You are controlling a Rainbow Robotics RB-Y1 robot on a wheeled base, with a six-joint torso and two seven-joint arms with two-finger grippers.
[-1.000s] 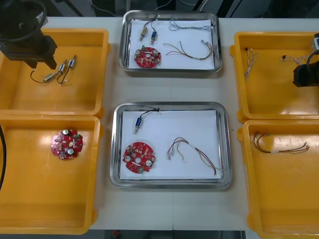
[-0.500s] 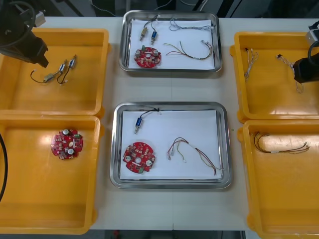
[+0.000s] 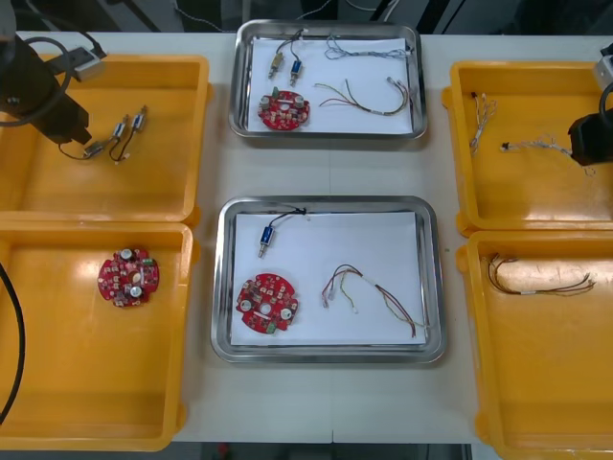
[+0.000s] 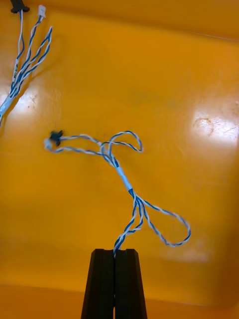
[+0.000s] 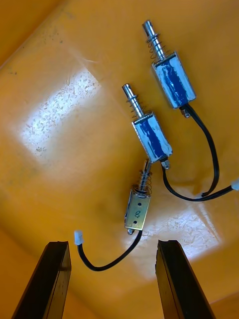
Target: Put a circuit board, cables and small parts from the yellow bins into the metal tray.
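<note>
right tool (image 4: 114,251) pinched end of blue-white cable (image 4: 122,174) in far-right yellow bin (image 3: 536,192), set for carry to metal tray (image 3: 434,287) | left tool (image 5: 113,243) wide over small metal parts (image 5: 138,209) in far-left yellow bin (image 3: 144,182), lined up for pick

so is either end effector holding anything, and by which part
The right end effector pinches the twisted blue and white cable at its looped end. The left end effector is open over small metal parts, holding nothing.

Light table (image 3: 326,172) bears four yellow bins (image 3: 57,182), two metal trays (image 3: 436,278).
</note>
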